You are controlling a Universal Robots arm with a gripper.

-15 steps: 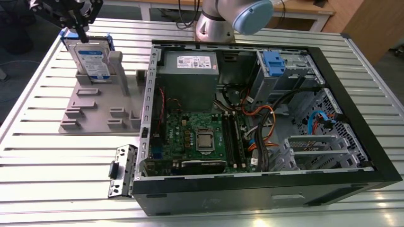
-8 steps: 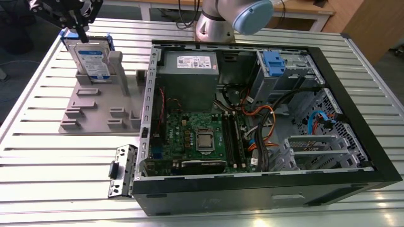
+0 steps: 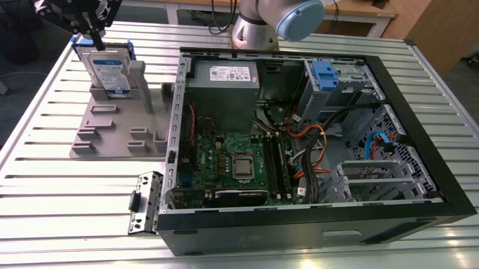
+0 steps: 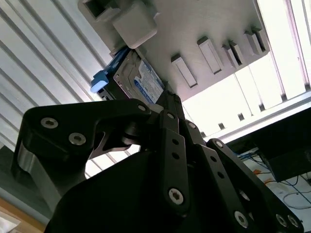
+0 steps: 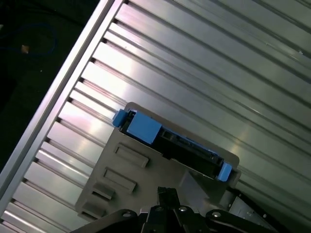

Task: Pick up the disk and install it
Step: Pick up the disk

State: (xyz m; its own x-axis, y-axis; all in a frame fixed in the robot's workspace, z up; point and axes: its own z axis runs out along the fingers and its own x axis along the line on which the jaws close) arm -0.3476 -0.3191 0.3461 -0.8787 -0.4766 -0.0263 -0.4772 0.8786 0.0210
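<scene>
The disk stands on edge in a grey holder on the exterior view's left, its blue-and-white label facing the camera and its blue carrier around it. My gripper hangs just above the disk's top edge, shut with nothing in it. In the first wrist view the disk lies below the gripper, its blue carrier ends showing at both sides. In the second wrist view the gripper points at the disk in the holder.
An open computer case lies on the slatted metal table, to the exterior view's right of the holder. Inside are a grey power supply, a motherboard and a drive bay with a blue bracket. The arm's base stands behind the case.
</scene>
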